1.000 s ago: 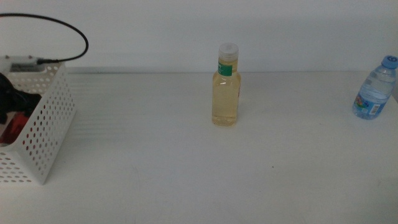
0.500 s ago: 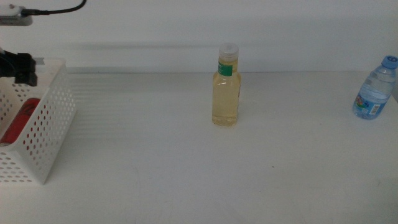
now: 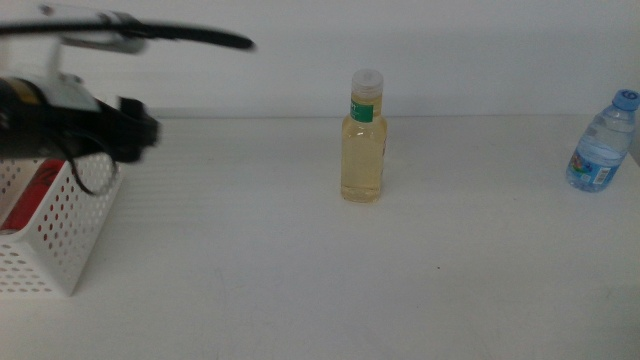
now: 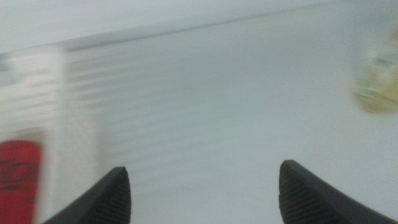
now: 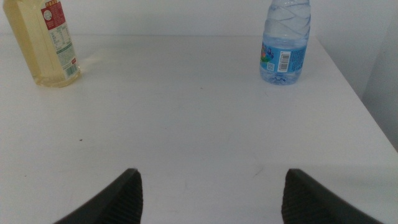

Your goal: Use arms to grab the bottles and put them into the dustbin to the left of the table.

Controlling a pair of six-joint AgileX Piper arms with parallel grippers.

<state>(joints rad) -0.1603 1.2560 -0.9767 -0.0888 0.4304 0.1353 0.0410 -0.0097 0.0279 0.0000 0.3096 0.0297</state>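
Note:
The yellow-liquid bottle [image 3: 362,140] stands upright mid-table, also in the right wrist view [image 5: 50,43] and blurred in the left wrist view [image 4: 379,81]. A blue-capped water bottle [image 3: 602,145] stands at the right edge [image 5: 286,43]. The red can [image 4: 18,180] lies inside the white perforated dustbin [image 3: 60,235] at the left. My left gripper [image 3: 148,132] hovers just above the dustbin's right wall, open and empty [image 4: 205,193]. My right gripper [image 5: 214,199] is open and empty over the near table, out of the middle view.
Black cable [image 3: 190,36] of the left arm arches over the back left. The table's right edge [image 5: 367,106] runs close behind the water bottle. Bare white tabletop [image 3: 300,270] lies between the dustbin and the bottles.
The left arm has risen out of the dustbin and swung to the right, toward the table. The red can has stayed in the bin. Both bottles are unmoved.

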